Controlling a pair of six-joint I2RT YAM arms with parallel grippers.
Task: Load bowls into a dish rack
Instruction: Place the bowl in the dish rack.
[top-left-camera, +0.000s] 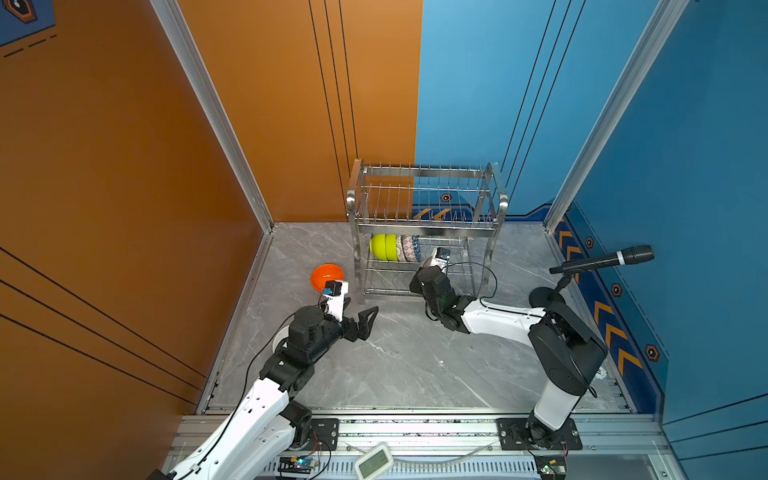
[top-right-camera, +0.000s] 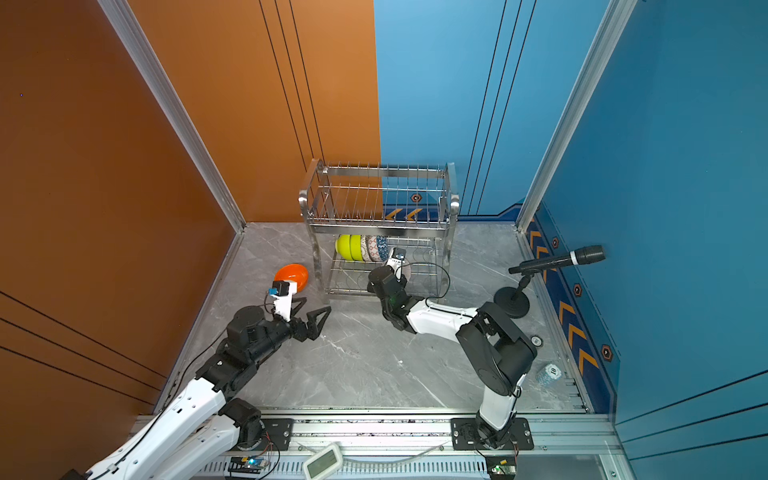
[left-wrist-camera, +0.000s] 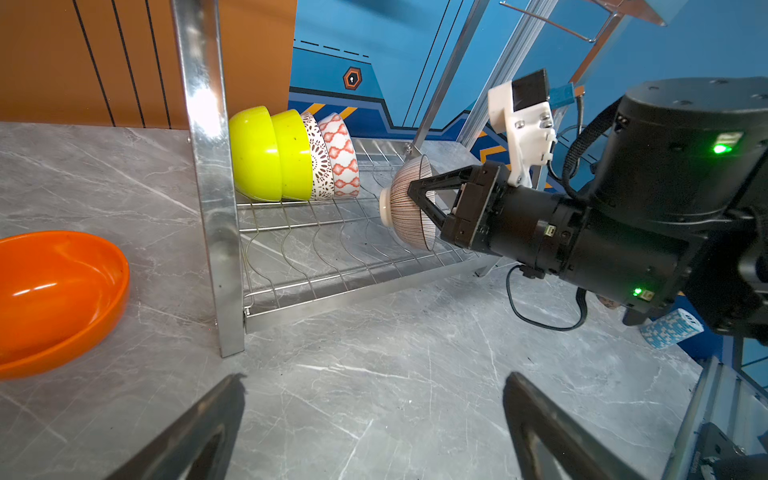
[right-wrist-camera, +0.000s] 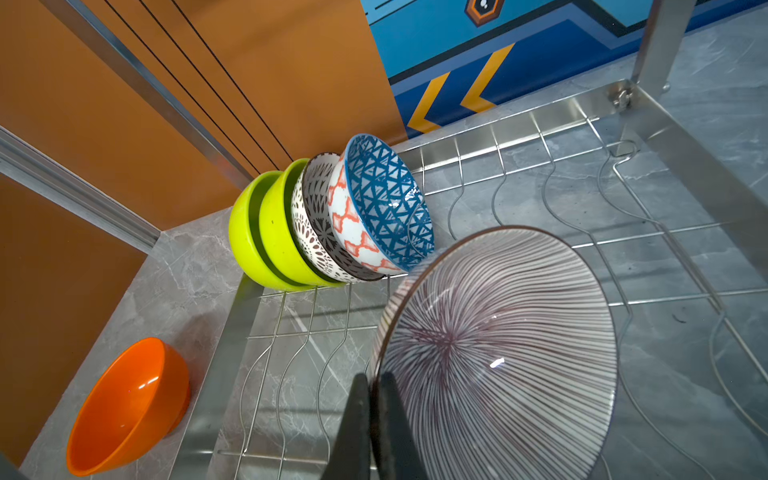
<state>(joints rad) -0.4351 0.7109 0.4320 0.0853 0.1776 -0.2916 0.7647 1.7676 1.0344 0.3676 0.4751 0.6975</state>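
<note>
Steel wire dish rack, lower tier: four bowls already stand on edge at the orange-wall end. They are two lime-green plastic bowls, a black-and-white lattice bowl and a blue-triangle-lined bowl, nested tight.

Step in hand: slotting bowl five. Right pincer is clamped on the rim of the pink radial-striped ceramic bowl. It holds the bowl on edge over the wavy wires, near the row but apart from it. Can't tell if the bowl touches the wires yet.

Next move, my read: lower until the rim seats in a wire wave beside the blue bowl. Then let go and back out without clipping the upper tier.

Left pincer is spread wide and empty, high over the grey marble tabletop, facing the rack's corner post. Orange plastic bowl sits on the tabletop just outside the rack end, near that pincer. Likely its next pick.
</note>
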